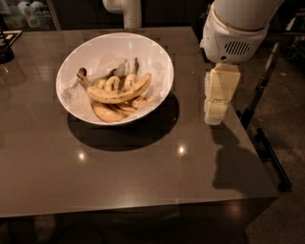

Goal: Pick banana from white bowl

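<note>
The white bowl stands on the dark table, left of centre. It holds several yellow bananas. The longest banana lies across the top of the pile, curved, with its dark stem end at the left near the bowl's wall. My gripper hangs from the white arm to the right of the bowl, above the table's right part. It points down and is well apart from the bowl and the bananas.
The table's right edge runs just beside the gripper, with a dark rail on the floor beyond it. A white post stands behind the bowl. A dark object sits at the table's far left.
</note>
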Action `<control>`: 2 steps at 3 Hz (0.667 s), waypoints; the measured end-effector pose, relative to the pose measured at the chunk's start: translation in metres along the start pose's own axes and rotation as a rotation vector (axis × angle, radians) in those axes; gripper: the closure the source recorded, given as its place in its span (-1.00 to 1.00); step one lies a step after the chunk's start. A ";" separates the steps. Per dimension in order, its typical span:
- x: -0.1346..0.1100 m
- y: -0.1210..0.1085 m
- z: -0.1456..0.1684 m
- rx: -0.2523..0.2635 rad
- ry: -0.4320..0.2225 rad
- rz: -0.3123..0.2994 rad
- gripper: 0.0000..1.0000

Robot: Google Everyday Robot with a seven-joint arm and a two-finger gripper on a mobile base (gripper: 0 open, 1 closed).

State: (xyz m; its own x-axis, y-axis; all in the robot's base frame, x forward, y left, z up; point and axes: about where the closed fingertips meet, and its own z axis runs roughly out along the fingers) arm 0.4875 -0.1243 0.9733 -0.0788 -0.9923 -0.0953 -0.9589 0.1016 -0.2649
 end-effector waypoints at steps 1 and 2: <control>-0.029 -0.016 0.001 0.015 -0.035 -0.082 -1.00; -0.063 -0.030 0.013 -0.002 -0.058 -0.195 -1.00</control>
State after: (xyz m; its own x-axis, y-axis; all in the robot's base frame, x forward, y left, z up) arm 0.5249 -0.0637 0.9752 0.1241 -0.9874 -0.0980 -0.9549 -0.0920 -0.2824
